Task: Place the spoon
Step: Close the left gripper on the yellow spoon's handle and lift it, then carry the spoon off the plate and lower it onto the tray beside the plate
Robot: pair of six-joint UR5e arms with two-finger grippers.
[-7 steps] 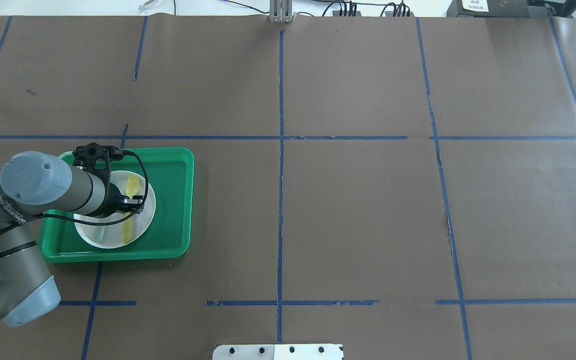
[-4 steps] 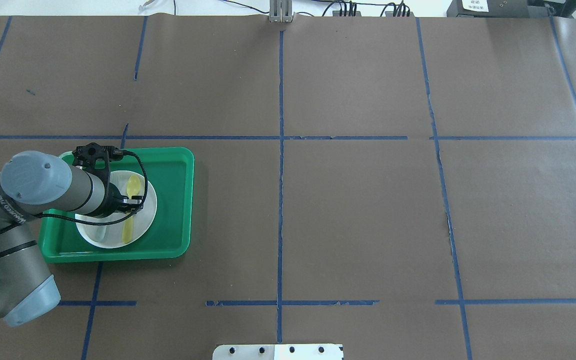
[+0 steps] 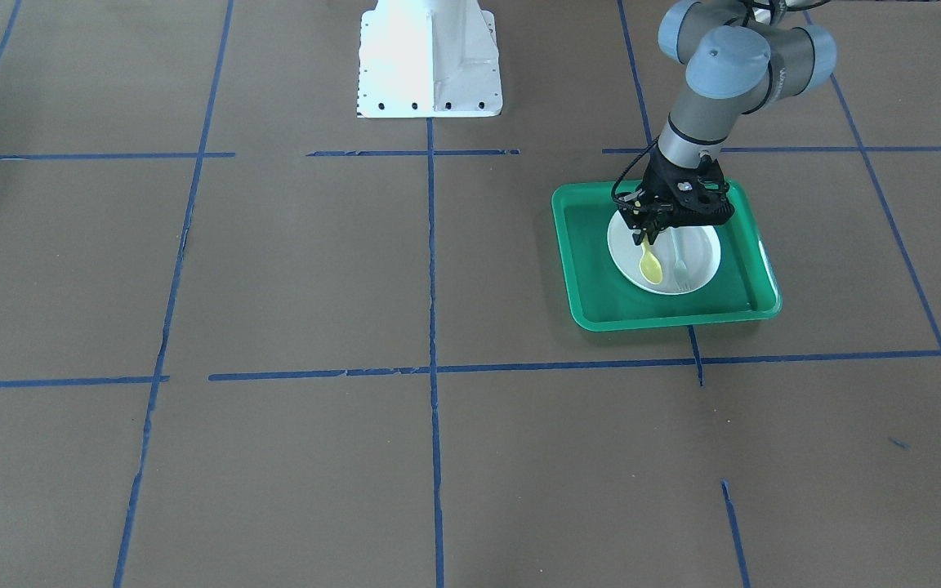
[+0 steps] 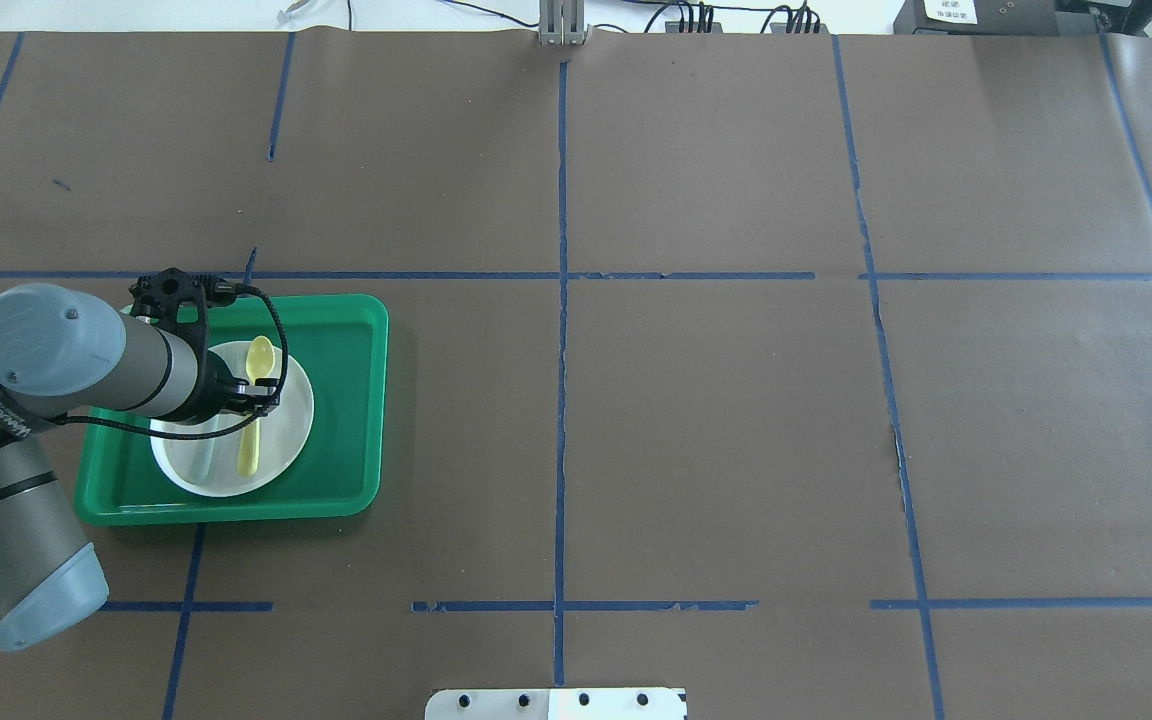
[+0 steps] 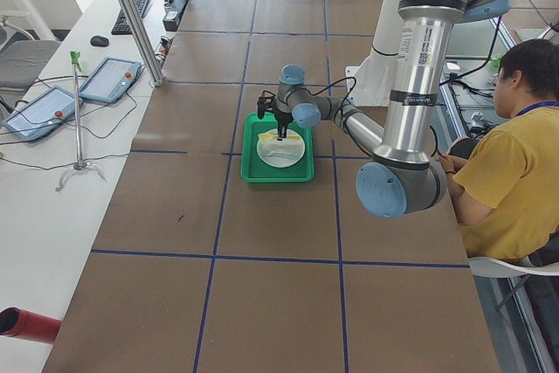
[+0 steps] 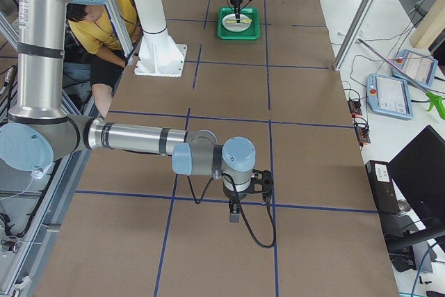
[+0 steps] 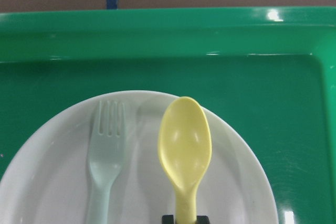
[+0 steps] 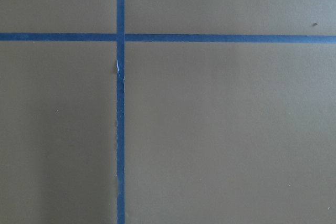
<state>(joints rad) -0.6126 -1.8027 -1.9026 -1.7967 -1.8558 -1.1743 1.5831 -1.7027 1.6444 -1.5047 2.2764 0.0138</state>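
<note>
The pale-yellow spoon (image 7: 185, 140) lies over the white plate (image 7: 52, 182) with its bowl pointing away from the robot, beside a pale grey-green fork (image 7: 107, 145). My left gripper (image 4: 254, 400) is shut on the spoon's handle; its black fingertips (image 7: 185, 219) show at the bottom of the left wrist view. The spoon (image 4: 259, 358) and plate (image 4: 286, 425) sit in a green tray (image 4: 346, 400). The front view shows the left gripper (image 3: 648, 235), spoon (image 3: 650, 265) and fork (image 3: 679, 261). My right gripper (image 6: 234, 215) hangs over bare table far from the tray; I cannot tell if it is open.
The green tray (image 3: 585, 261) stands on brown paper with blue tape lines. The robot's white base plate (image 3: 430, 57) is between the arms. A person in yellow (image 5: 515, 172) sits beside the table. Tablets (image 5: 109, 76) lie on a side bench.
My left arm has drawn slightly back and to the left. The spoon has shifted with it, its bowl now nearer the plate's far rim.
</note>
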